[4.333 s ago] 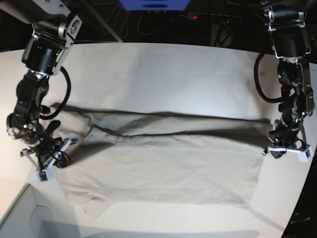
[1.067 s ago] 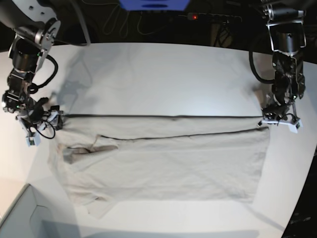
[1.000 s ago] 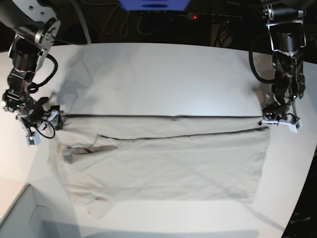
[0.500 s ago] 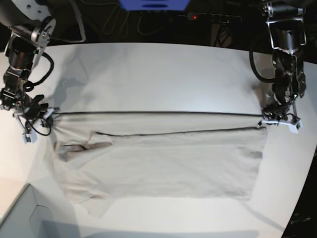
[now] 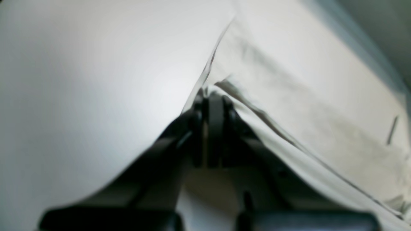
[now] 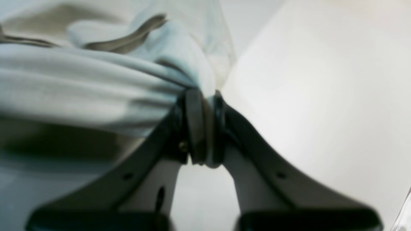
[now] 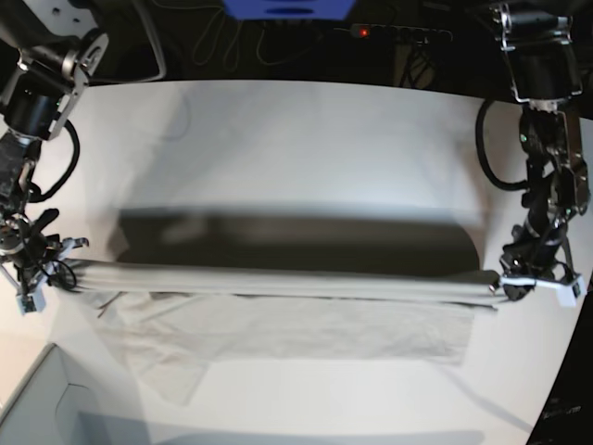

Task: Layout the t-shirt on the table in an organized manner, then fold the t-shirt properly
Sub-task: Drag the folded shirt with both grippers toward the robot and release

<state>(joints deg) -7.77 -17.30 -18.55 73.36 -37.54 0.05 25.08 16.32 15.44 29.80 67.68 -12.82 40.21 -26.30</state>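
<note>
Shirt look: the shirt (image 7: 278, 320) was plain pale grey-beige cloth, its upper edge pulled into a taut, blurred band, with the rest hanging and trailing in soft creases below it.
Shirt place: it lay over the near half of the worktop (image 7: 306, 139), with a wide dark stretch of shaded cloth hanging behind the band.
Long axis: the band ran across the worktop side to side, from one tool to the other.
Sleeve: a loose flap (image 7: 181, 375) drooped at the near corner of the shirt, beside the pale box corner (image 7: 42, 403).
Left tool (image 5: 213, 96): tips pressed together on the shirt's edge (image 5: 289, 106).
Right tool (image 6: 202, 94): tips pinched together on a bunched fold of shirt (image 6: 96, 86).
Hard to make out: both wrist views were blurred; collar and neck print could not be found; the band was motion-smeared in the base view.
</note>
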